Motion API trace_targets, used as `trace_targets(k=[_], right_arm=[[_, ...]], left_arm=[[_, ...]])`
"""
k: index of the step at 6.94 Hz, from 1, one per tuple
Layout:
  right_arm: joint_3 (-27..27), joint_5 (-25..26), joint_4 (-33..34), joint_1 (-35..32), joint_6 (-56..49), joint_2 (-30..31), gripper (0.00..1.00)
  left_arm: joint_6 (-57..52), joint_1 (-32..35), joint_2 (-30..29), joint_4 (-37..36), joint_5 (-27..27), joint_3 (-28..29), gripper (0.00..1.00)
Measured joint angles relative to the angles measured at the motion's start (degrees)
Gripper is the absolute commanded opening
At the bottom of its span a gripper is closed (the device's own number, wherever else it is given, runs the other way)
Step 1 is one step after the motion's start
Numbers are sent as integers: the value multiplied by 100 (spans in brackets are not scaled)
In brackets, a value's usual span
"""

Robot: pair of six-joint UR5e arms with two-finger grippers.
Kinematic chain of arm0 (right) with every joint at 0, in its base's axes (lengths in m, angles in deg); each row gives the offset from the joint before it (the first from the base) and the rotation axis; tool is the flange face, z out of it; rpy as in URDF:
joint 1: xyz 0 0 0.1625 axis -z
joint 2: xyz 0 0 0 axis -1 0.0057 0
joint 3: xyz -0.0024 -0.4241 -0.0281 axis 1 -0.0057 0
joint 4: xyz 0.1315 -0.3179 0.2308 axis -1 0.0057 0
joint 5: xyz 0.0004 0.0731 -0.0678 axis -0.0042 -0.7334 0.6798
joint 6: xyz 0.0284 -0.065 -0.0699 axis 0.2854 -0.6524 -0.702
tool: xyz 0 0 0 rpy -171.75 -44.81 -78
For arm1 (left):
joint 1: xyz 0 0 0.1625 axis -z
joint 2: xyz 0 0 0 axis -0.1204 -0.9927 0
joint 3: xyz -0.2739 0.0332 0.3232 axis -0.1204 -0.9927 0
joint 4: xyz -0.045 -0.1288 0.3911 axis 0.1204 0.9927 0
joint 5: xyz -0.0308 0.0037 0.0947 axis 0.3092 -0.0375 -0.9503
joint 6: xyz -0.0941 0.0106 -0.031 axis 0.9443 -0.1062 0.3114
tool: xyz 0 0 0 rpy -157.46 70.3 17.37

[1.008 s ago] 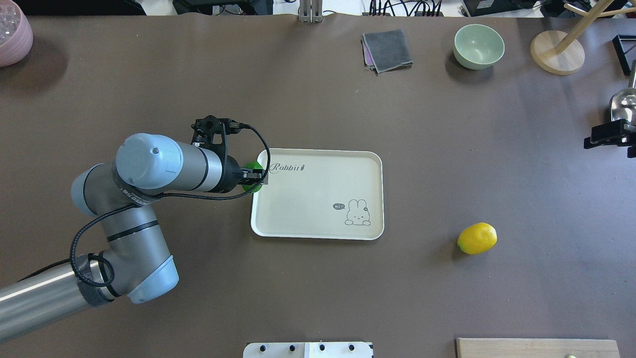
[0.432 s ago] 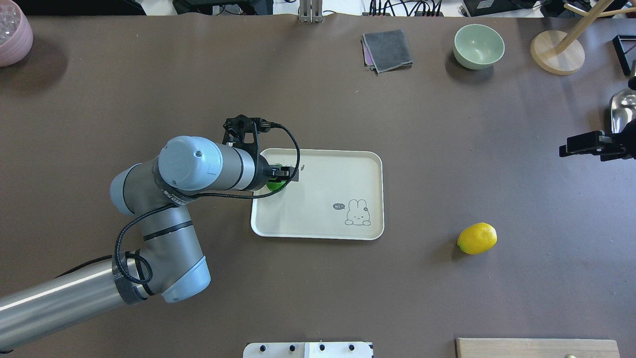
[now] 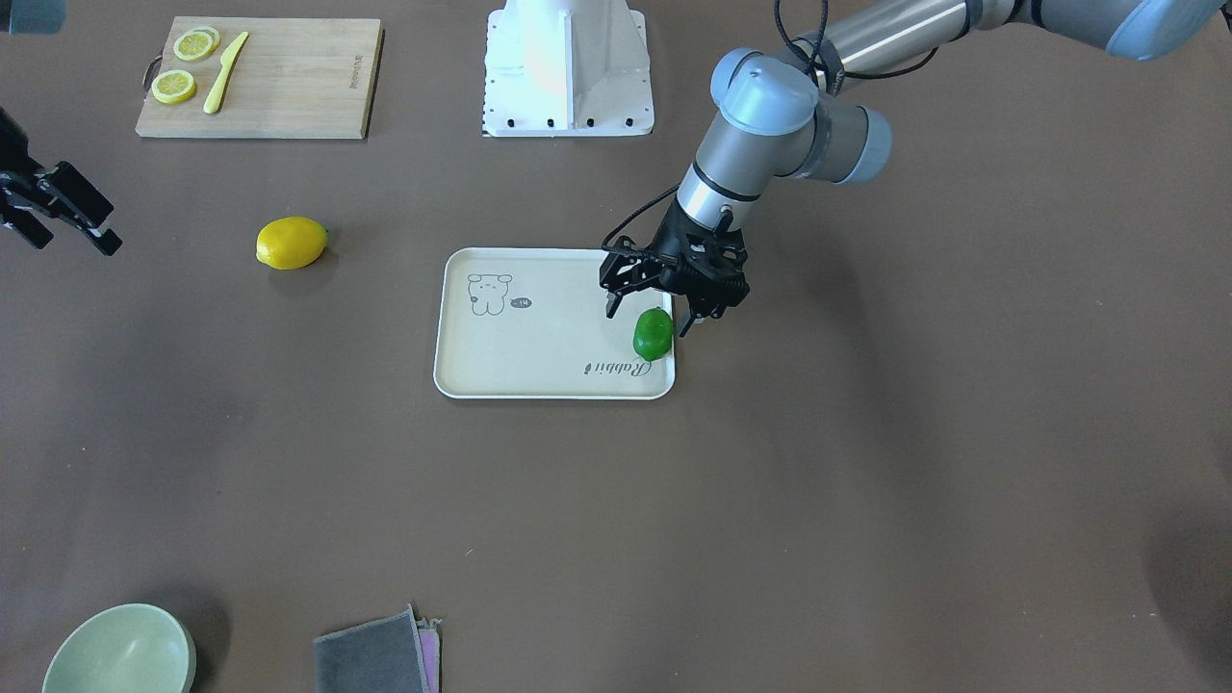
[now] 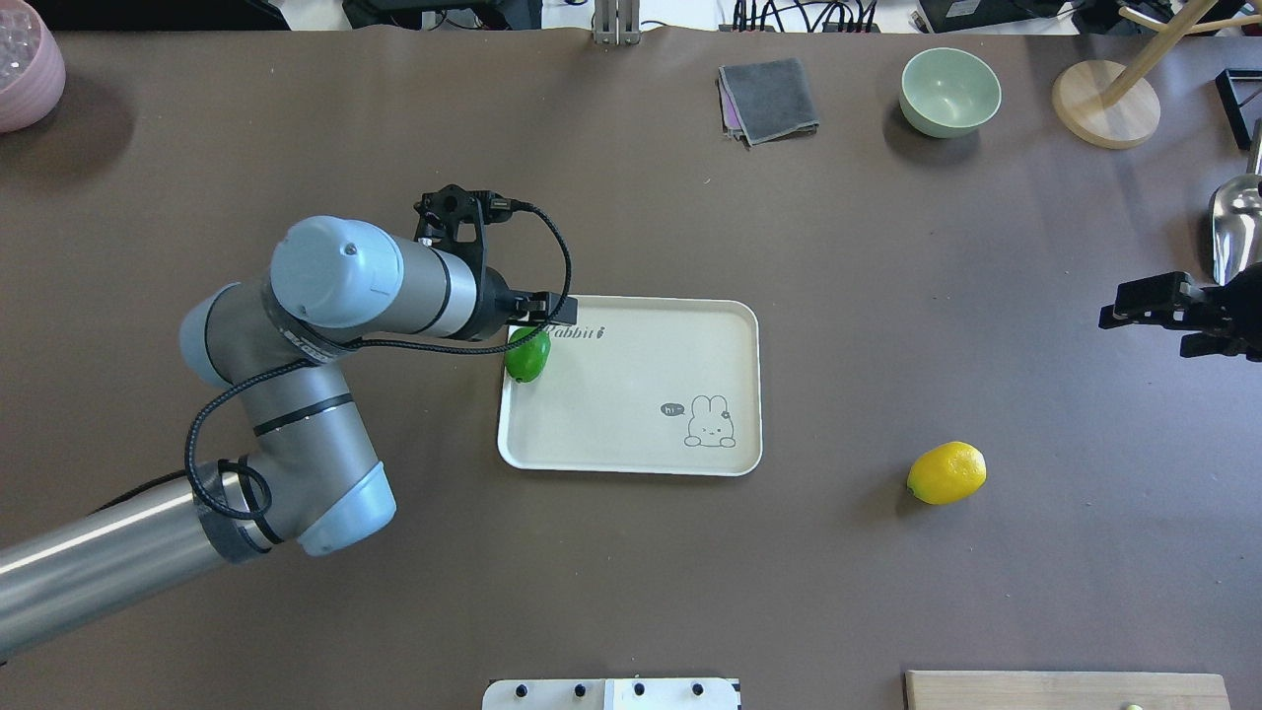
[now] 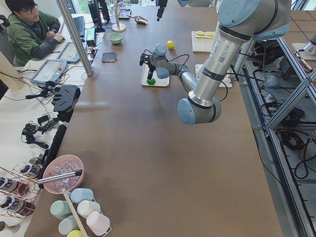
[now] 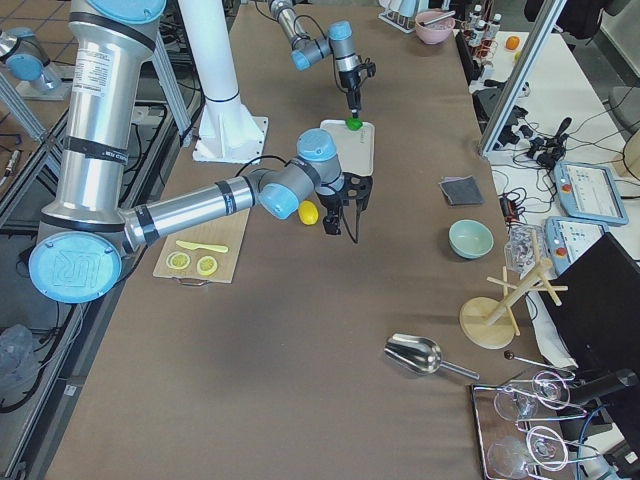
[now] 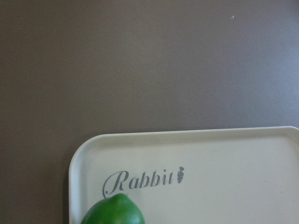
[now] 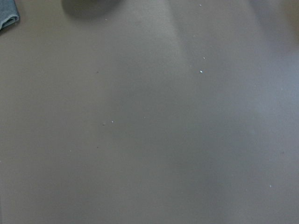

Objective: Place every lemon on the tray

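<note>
Cream-white plastic for the tray, one only, flat on the brown table. Two lemons in all: one green lemon, one yellow lemon. Inside the tray, just the green lemon, lying in the corner next to the printed word "Rabbit", close against the rim on the robot's left. Out on the bare table, the yellow lemon, well apart from the tray on the robot's right. Two grippers. Left gripper hanging just above the green lemon with jaws spread, one finger on either side and clear of the fruit, gripping nothing. Right gripper off beyond the yellow lemon, above bare table, fingers parted too, nothing between them. One wooden cutting board near the robot's base, bearing two lemon slices and one yellow knife. One pale green bowl at the far edge, one folded grey cloth near it. One pink bowl at the far left corner, filled with ice cubes
</note>
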Motion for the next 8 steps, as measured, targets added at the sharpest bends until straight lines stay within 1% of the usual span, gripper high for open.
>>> trace_targets(k=[1, 3, 4, 5, 6, 7, 8], right_arm=[[178, 463, 4, 427, 818, 177, 98], [365, 1588, 79, 1611, 2371, 242, 97], [475, 2070, 333, 2153, 3086, 167, 97], [529, 2477, 787, 2600, 3661, -71, 97], [500, 2768, 1270, 2962, 4127, -400, 97], [389, 3040, 1569, 3276, 4509, -666, 97], [268, 3225, 1683, 3484, 4785, -818, 97]], left_arm=[[-530, 344, 111, -6, 313, -32, 98], [-1126, 853, 267, -19, 779, -23, 98], [-1236, 964, 284, -26, 866, -15, 98], [-1307, 1036, 287, -50, 899, -15, 98], [-1427, 1108, 280, -127, 916, -19, 98], [-1547, 1167, 272, -209, 925, -23, 98], [-1600, 1208, 266, -244, 928, -26, 98]])
